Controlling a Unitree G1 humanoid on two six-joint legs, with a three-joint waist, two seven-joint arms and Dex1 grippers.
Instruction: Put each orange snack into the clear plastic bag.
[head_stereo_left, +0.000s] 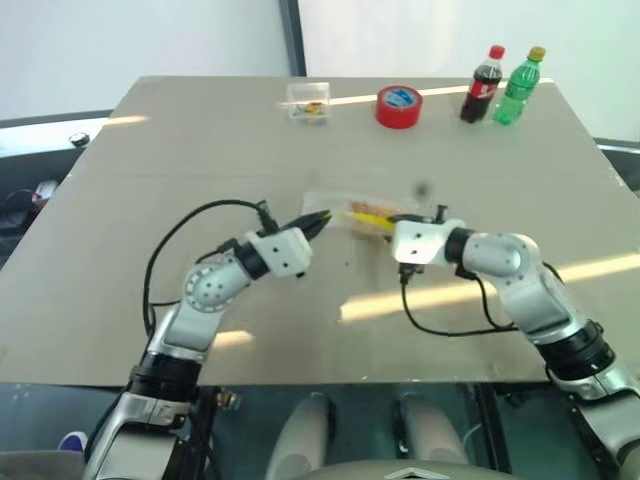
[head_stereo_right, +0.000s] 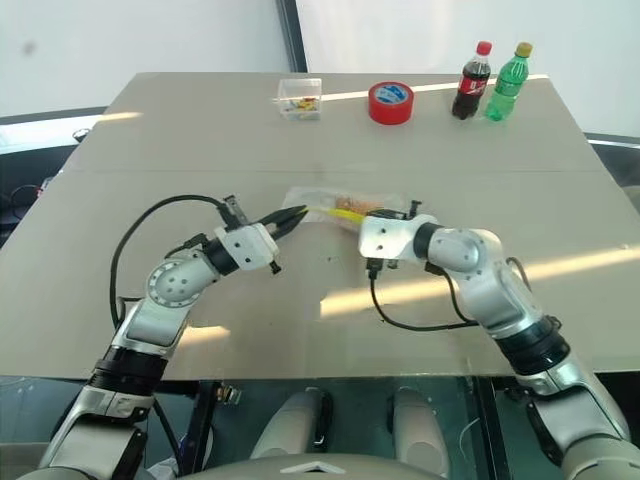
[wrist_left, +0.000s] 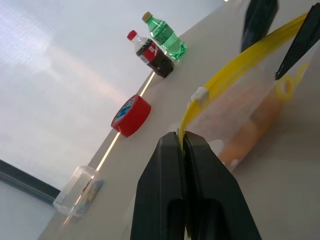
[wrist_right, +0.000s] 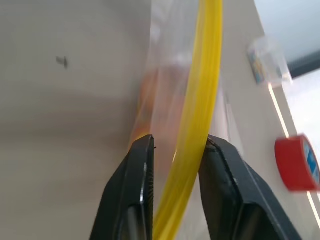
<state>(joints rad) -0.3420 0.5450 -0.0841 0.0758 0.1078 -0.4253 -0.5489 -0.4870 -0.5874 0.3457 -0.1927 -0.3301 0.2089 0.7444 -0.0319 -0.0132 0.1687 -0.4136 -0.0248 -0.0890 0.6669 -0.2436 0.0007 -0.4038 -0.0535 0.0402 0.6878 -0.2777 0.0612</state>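
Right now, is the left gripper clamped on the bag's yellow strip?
Yes: in the left wrist view the left gripper has its two black fingers pressed together on the yellow strip of the clear plastic bag.

Surface (head_stereo_left: 150, 200) – a broad matte beige top, glossy enough to carry bright streaks of reflected light across its far edge and near the front. Behind it, pale walls split by a dark vertical post (head_stereo_left: 291, 38). Dark floor (head_stereo_left: 30, 190) along one side, with loose cables and small clutter – details unclear. Below the front edge, a dark greenish floor strip (head_stereo_left: 60, 405).
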